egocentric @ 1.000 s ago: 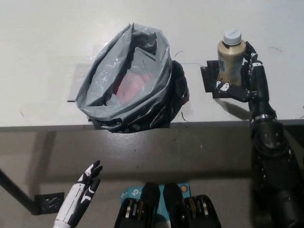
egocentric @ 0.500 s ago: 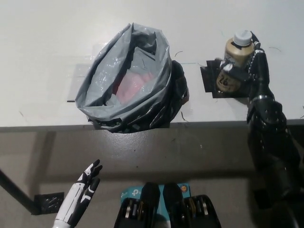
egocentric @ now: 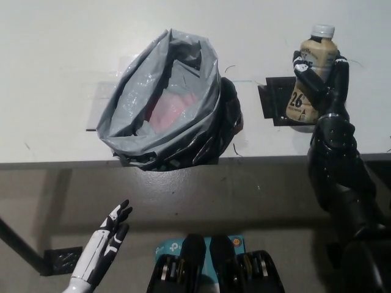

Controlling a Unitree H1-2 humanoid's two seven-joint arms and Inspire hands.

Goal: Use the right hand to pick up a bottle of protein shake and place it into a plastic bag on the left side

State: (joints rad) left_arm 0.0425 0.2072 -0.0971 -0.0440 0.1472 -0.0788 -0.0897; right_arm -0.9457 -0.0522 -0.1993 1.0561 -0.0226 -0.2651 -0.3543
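Protein shake bottle (egocentric: 310,70): tan body, white cap, light label with large dark numerals, tilting slightly above the black mat (egocentric: 274,101) at the counter's (egocentric: 55,55) right side. Right robot hand (egocentric: 321,76) is gripping it around the middle. Left robot hand (egocentric: 113,229) is resting low, below the counter edge, fingers apart and empty. Risk: the bottle is likely slipping if the grip loosens while crossing to the grey plastic bag (egocentric: 168,104), or snagging its crumpled rim.

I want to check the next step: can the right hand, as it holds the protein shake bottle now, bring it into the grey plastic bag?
Probably yes. The right hand grips the protein shake bottle, the grey plastic bag stands open, and nothing lies between them.
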